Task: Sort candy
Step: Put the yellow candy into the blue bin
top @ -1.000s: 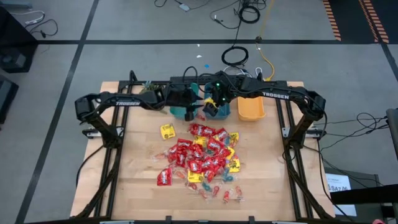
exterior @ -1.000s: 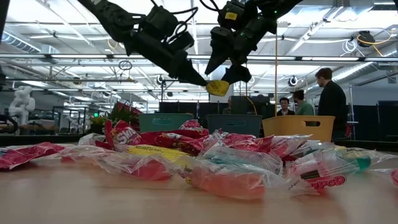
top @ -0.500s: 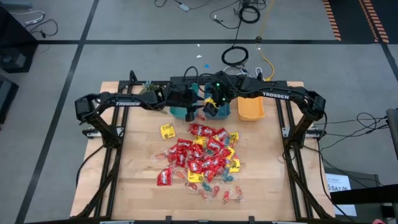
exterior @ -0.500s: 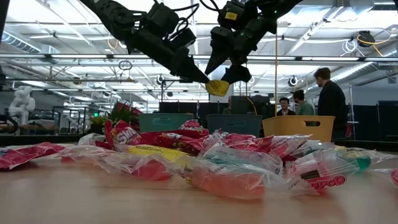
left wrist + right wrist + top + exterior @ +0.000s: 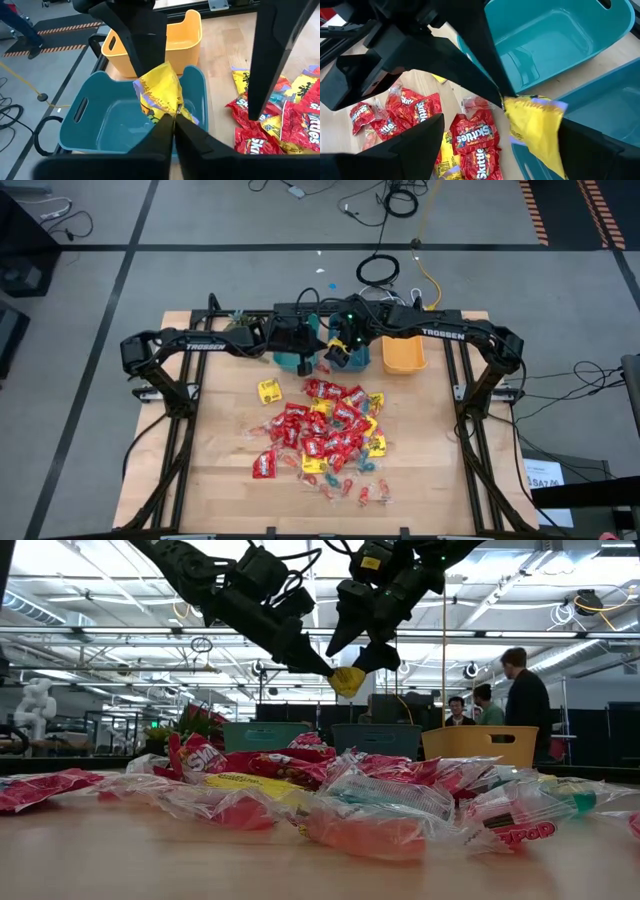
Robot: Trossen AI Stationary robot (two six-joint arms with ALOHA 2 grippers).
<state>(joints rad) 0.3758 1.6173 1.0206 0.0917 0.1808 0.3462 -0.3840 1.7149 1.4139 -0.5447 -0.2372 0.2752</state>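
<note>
The left gripper (image 5: 174, 119) has its jaws pinched shut on a yellow packet (image 5: 161, 91), holding it in the air above a teal bin (image 5: 95, 120). The right gripper (image 5: 352, 643) hangs just beside it, jaws spread wide around the same packet, not clamping it. A second teal bin (image 5: 295, 361) sits at 9 o'clock of these, a yellow bin (image 5: 404, 355) at 3 o'clock. The candy pile (image 5: 325, 432) covers the tabletop (image 5: 220, 470) toward 6 o'clock. People (image 5: 525, 698) stand beyond.
</note>
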